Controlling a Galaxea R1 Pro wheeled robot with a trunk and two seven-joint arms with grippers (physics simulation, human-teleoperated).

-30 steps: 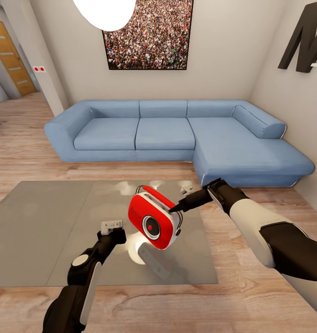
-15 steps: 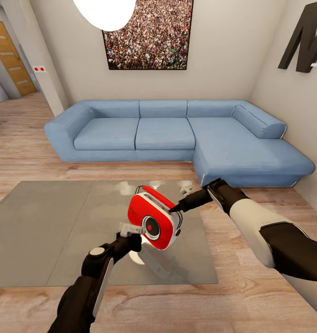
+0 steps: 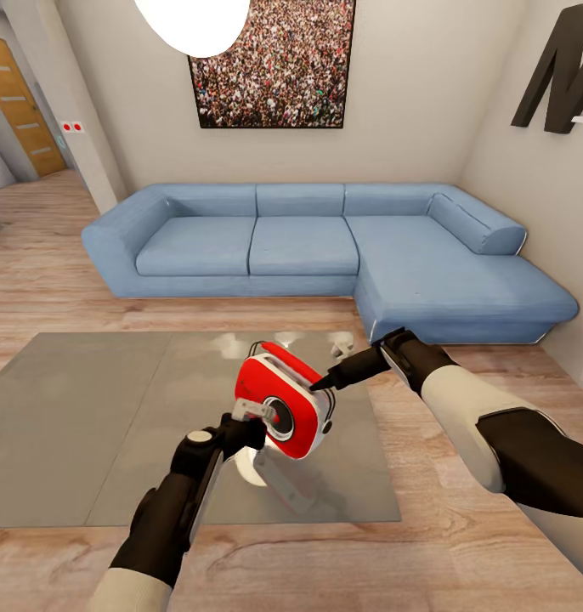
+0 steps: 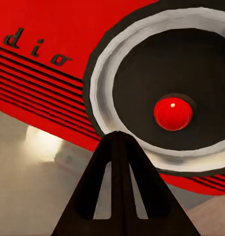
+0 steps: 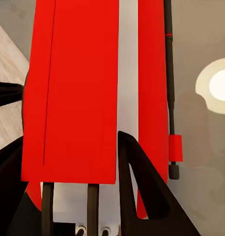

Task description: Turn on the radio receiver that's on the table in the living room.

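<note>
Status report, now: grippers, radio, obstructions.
Right gripper shut on radio receiver, held tilted above the table. Left gripper at its dial, fingers together. Nothing in the way.

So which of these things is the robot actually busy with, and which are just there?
In use:
- radio receiver
- right end effector gripping it
- left end effector at its dial
- table

Just there:
- blue sofa
- crowd picture
- pendant lamp
- door

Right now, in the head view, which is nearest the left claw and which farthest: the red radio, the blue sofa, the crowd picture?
1. Red radio: right at the left claw, by its dial.
2. Blue sofa: beyond the table, against the wall.
3. Crowd picture: on the wall above the sofa.
</note>
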